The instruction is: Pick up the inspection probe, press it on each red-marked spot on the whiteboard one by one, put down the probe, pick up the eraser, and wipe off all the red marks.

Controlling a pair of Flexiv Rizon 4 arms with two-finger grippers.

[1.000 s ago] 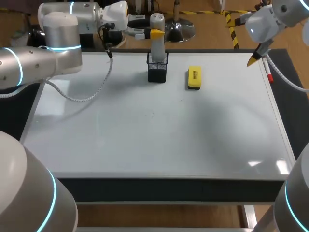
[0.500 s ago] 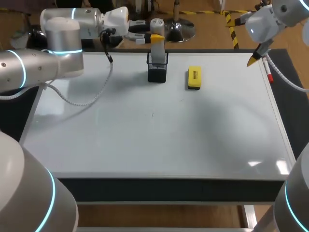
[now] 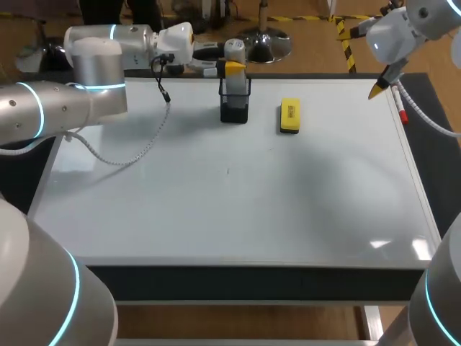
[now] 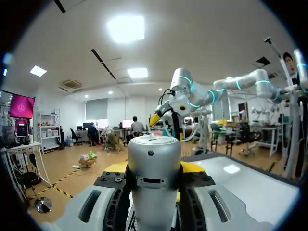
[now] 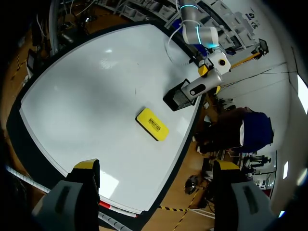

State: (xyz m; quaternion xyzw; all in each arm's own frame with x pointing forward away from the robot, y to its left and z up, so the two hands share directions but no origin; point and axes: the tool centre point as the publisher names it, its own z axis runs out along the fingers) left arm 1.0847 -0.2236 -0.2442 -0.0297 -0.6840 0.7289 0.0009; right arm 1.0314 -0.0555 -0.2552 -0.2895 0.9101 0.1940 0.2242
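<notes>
Left fingers (image 4: pixel 117 167) pinch the inspection probe (image 4: pixel 154 159) from both sides. It stands in the black mesh holder (image 3: pixel 235 104) at the whiteboard's (image 3: pixel 216 209) far edge. Reads as the placing step; next move is to release it in the holder.

Both arms are fat, rounded silver-grey links with glowing cyan rings at the joints: the left arm (image 3: pixel 72 101) at 9 o'clock in the head view, the right arm (image 3: pixel 403 29) at 1 o'clock, with further ringed links at 7 and 5 o'clock. A thin cable (image 3: pixel 153 133), black by the white wrist, loops off the left arm, and a pale one trails off the right. The left gripper (image 4: pixel 154 169) has grey slotted housings, black screwed plates and yellow tips; the right gripper (image 5: pixel 156 168) has grey slotted housings and yellow tips.
</notes>
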